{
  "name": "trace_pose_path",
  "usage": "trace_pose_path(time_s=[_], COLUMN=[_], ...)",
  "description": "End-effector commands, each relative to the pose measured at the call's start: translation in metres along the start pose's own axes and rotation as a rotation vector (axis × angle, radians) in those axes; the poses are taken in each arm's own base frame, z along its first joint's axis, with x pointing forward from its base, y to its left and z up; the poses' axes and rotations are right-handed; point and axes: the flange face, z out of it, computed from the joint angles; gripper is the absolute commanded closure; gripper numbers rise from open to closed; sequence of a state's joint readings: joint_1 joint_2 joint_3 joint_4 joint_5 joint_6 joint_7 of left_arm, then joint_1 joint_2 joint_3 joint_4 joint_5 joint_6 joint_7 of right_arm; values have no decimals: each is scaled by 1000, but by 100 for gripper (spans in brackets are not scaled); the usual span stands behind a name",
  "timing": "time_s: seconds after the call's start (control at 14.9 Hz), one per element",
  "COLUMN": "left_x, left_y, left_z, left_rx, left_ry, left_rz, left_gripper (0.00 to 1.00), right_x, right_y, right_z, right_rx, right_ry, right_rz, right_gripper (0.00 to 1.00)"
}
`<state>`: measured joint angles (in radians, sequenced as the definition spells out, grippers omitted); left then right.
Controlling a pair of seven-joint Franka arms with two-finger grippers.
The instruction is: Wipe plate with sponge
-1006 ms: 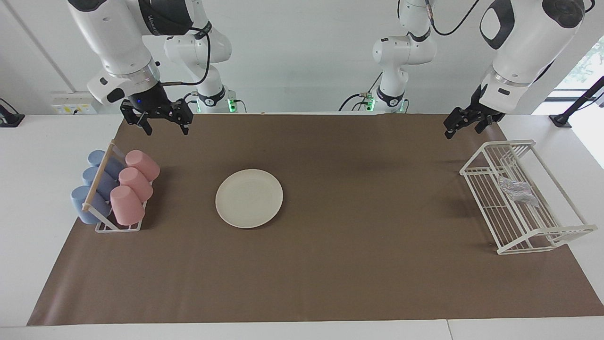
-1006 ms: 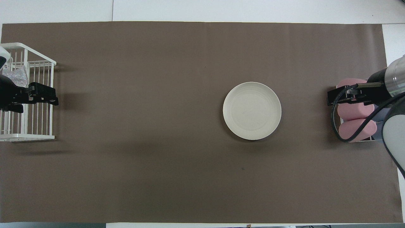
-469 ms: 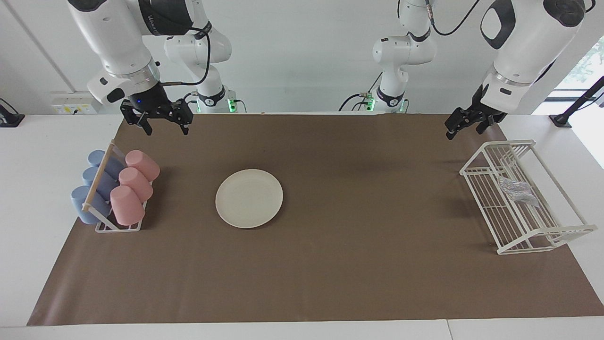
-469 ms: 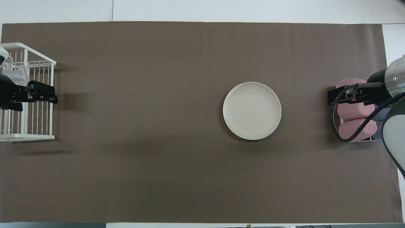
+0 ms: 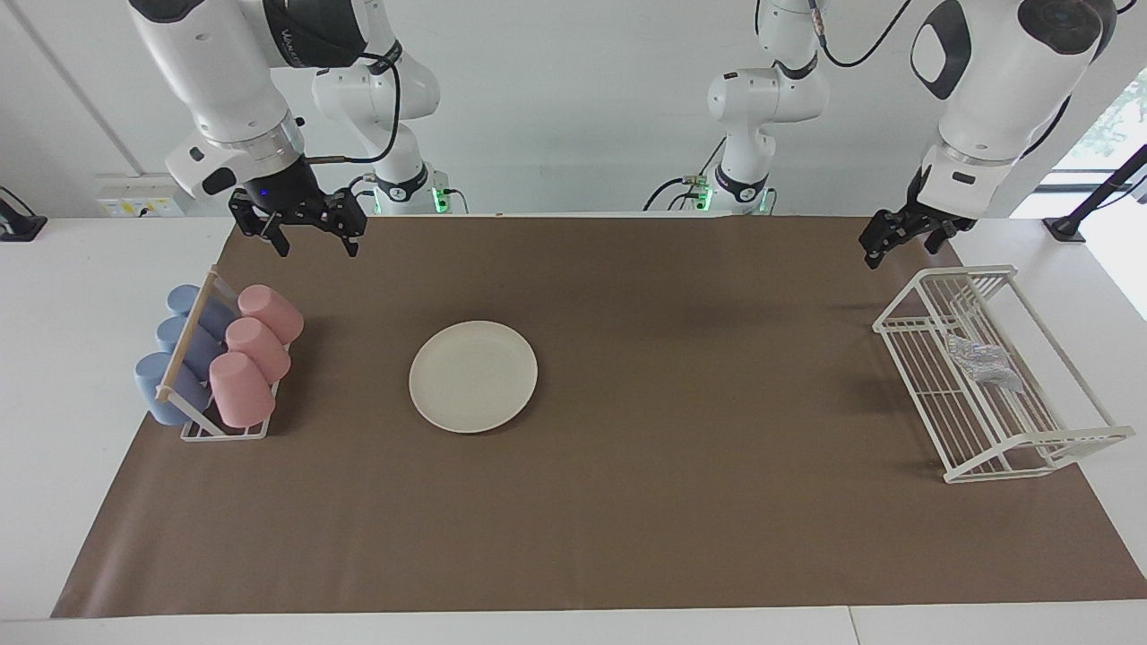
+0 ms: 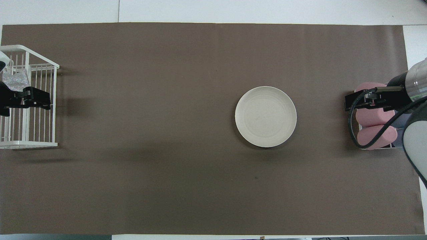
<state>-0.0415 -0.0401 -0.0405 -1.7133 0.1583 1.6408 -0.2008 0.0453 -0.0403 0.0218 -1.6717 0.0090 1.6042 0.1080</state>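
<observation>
Hovering apart, both pincers up in the air with nothing in them.

Hanging over the robots' edge of the brown paper table cover [image 5: 627, 502], the left gripper [image 5: 903, 236] above the nearer end of the white wire rack [image 5: 1030, 448]; fingers there spread wide. Lying inside that rack, well below that pincer and untouched, the small silvery-grey wrinkly mesh sponge [image 5: 984, 365]. Raised with fingers spread wide, the right gripper [image 5: 309, 238], above the mat near the wooden-barred holder of pink and blue cups [image 5: 219, 358]. Resting flat on the mat between the two pincers, closer to the right one, the round cream-white plate [image 5: 473, 376].
</observation>
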Motion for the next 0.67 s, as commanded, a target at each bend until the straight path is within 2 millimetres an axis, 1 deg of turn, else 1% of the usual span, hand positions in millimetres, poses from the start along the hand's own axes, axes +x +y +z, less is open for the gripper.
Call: trace_pose_path(time_s=[0.0,0.07,0.13,0.2,0.27,0.34,0.4,0.54,0.6], left_x=[-2,2,8,13,19,28,36,49,55], left_y=[7,6,6,10,19,26,28,30,29], left_z=[17,26,41,55,70,89,106,128,139], left_rx=[99,135,187,246,304,374,430,492,536], left_ry=[45,45,46,66,79,88,106,146,152], left_rz=[-5,-38,-65,-76,-72,-75,-95,-88,-66], left_gripper=[0,0,0,0,0,0,0,0,0], right_x=[-4,-4,-4,-4,-4,-4,-5,-7,-8], right_y=[-1,-1,-2,-2,-2,-2,-2,-2,-7], right_z=[-1,-1,-1,-1,-1,-1,-2,-2,-1], right_rx=[-8,-8,-8,-8,-8,-9,-9,-9,-10], right_ry=[-1,-1,-1,-1,-1,-2,-1,-3,-5], right_rz=[22,28,37,45,58,78,106,173,198], right_gripper=[0,0,0,0,0,0,0,0,0])
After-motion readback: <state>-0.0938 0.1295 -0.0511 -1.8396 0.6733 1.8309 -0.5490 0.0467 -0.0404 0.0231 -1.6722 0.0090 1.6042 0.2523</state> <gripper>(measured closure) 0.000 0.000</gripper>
